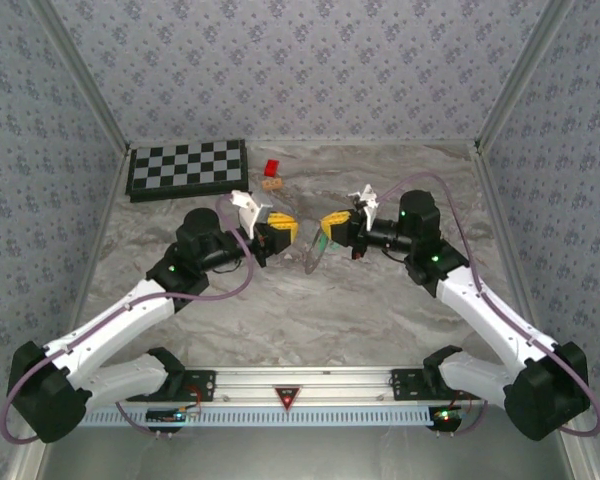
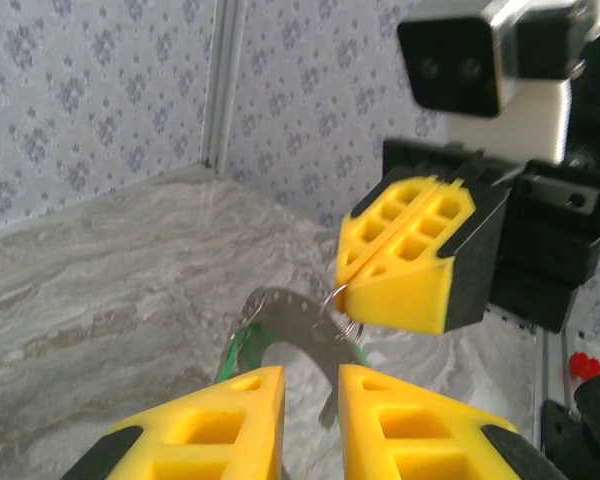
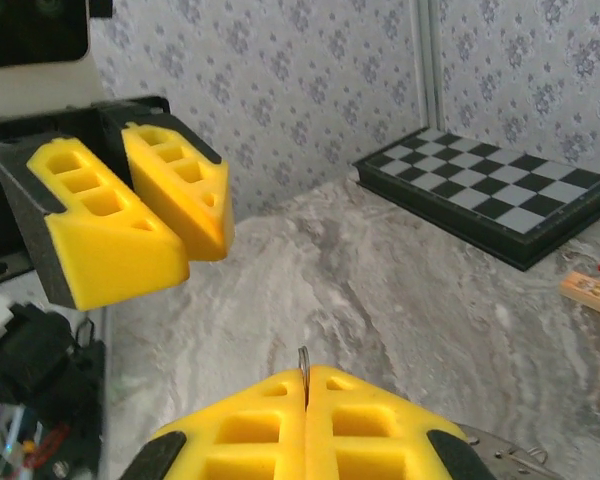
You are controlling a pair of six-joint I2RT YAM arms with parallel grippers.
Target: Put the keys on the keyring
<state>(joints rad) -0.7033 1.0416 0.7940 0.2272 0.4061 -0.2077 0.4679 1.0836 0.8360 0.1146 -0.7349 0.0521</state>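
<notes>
your left gripper (image 1: pixel 280 232) hovers above the desk (image 1: pixel 370 310), jaws a narrow gap apart with nothing between them. just right of it the keyring (image 2: pixel 285 312) hangs clear of the desk between the two grippers, with a green key (image 2: pixel 232 352) at its right edge. your right gripper (image 1: pixel 332 222) has its jaws pressed together on a thin wire loop at the keyring's top.

Floral grey walls (image 1: pixel 300 60), marbled tabletop (image 1: pixel 310 310)
</notes>
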